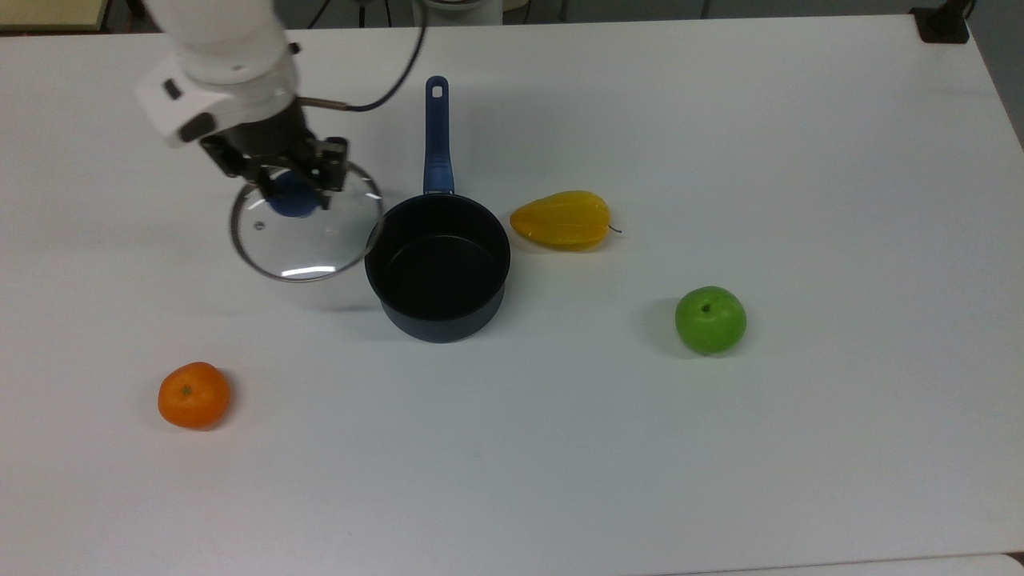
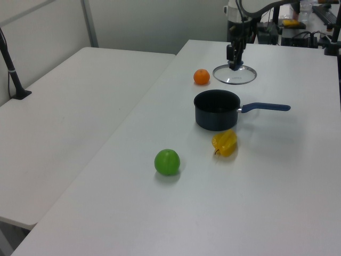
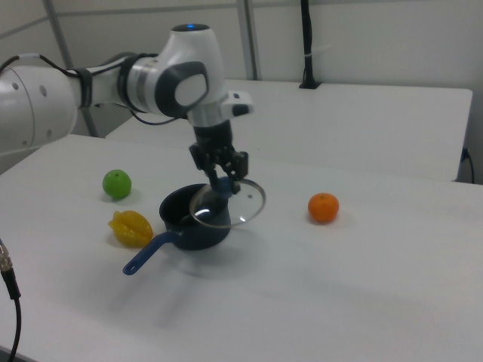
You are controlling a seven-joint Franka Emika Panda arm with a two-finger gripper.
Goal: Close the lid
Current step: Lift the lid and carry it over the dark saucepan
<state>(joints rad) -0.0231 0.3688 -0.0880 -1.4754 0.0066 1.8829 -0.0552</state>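
centre the lid [image 1: 308, 224] over the pot [image 1: 438, 268] before lowering, keeping it level so the rim seats evenly. the gripper [image 1: 294, 188] pinches the blue knob [image 1: 293, 200], wrist pointing down, lid held in the air just beside the pot, on the top view's left
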